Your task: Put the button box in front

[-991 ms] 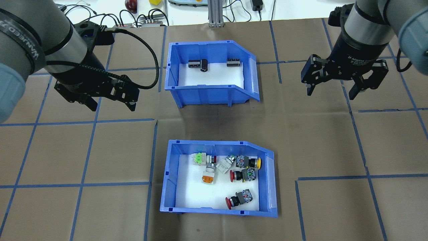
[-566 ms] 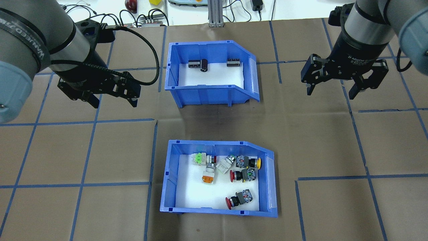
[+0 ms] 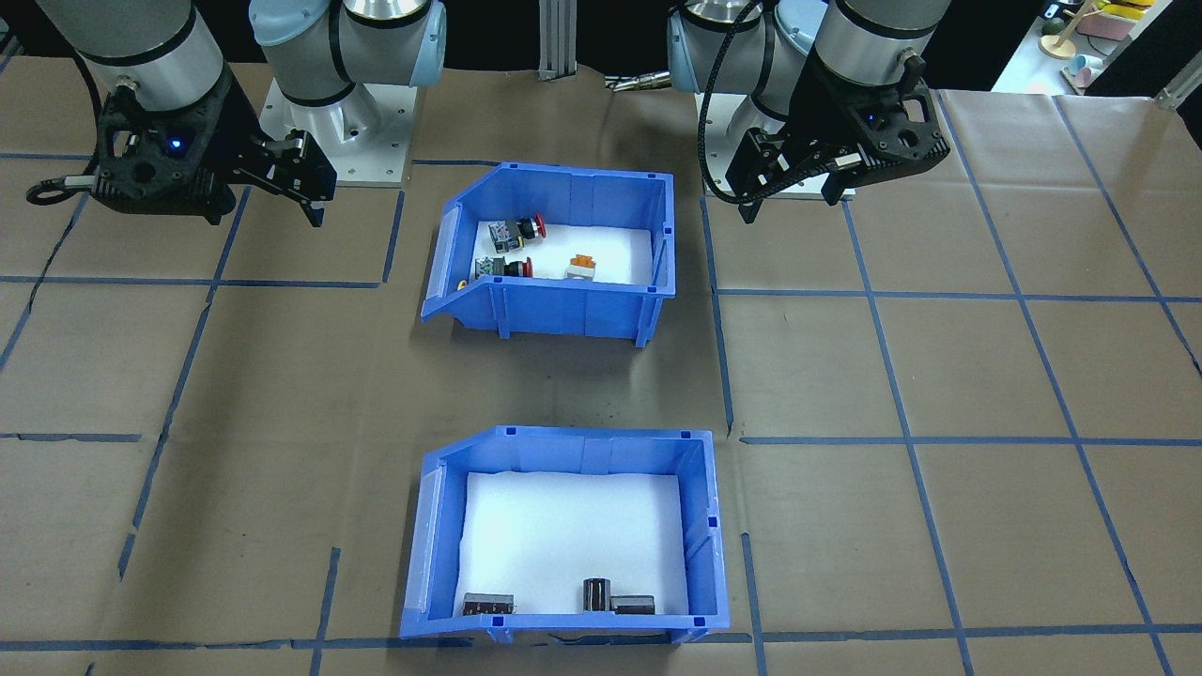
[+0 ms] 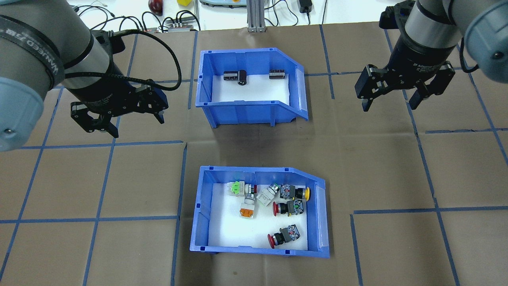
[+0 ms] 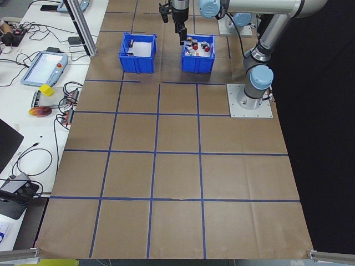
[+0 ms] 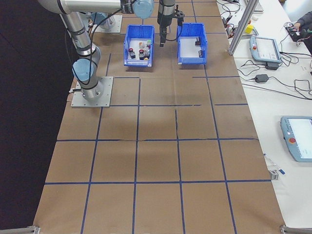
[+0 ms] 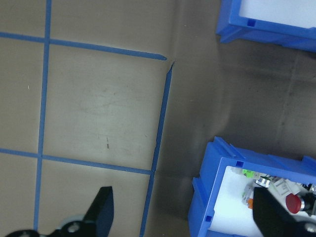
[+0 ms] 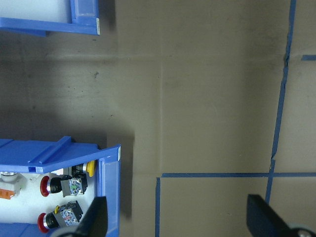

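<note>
The button box (image 4: 199, 214) is a blue bin with a white liner and red, yellow and orange-capped switches. It sits on the robot's side of the table, also seen as the button box (image 3: 563, 310). My left gripper (image 4: 137, 125) hangs open and empty above the table, left of the far bin. My right gripper (image 4: 389, 107) hangs open and empty to that bin's right. The left wrist view catches a corner of the button box (image 7: 210, 197) beside the open left gripper (image 7: 185, 217). The right wrist view shows the box's sloped end (image 8: 111, 197).
A second blue bin (image 4: 246, 111) with a few dark cylindrical parts stands farther from the robot, in line with the button box. Brown paper with blue tape lines (image 4: 107, 143) covers the table. Cables and small devices (image 4: 174, 24) lie beyond the far edge.
The left gripper has turned and shifted slightly right, still open. The right gripper has drifted a little away from the robot. Both bins are where they were.
</note>
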`<act>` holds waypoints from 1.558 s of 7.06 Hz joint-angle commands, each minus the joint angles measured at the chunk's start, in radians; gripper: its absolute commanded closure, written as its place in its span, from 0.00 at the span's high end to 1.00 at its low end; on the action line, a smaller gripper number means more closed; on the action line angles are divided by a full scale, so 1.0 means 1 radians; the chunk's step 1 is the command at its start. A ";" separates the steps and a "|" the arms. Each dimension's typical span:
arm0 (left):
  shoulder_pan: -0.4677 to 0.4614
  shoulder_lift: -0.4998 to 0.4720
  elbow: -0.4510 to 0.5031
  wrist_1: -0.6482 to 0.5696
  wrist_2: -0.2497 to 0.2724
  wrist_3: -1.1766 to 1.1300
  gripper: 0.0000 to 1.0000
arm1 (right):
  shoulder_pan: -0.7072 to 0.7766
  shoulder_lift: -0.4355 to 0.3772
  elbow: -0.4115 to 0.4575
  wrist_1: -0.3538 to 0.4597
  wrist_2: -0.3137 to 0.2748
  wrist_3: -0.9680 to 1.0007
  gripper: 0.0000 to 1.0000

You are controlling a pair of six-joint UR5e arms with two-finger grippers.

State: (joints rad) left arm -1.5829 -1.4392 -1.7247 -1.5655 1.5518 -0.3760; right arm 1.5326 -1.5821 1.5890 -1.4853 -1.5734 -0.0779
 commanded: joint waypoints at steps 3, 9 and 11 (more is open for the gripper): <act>-0.022 0.090 -0.143 0.010 -0.021 -0.467 0.99 | 0.032 0.195 -0.209 -0.010 0.003 -0.421 1.00; -0.460 0.108 -0.429 0.259 -0.085 -1.401 0.97 | 0.286 0.468 -0.429 -0.146 -0.001 -0.941 1.00; -0.566 0.089 -0.437 0.266 -0.082 -1.572 0.97 | 0.398 0.577 -0.477 -0.220 -0.010 -0.938 1.00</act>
State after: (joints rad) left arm -2.0927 -1.3405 -2.1511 -1.3135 1.4692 -1.8661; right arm 1.8652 -1.0705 1.1422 -1.6611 -1.5773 -1.0129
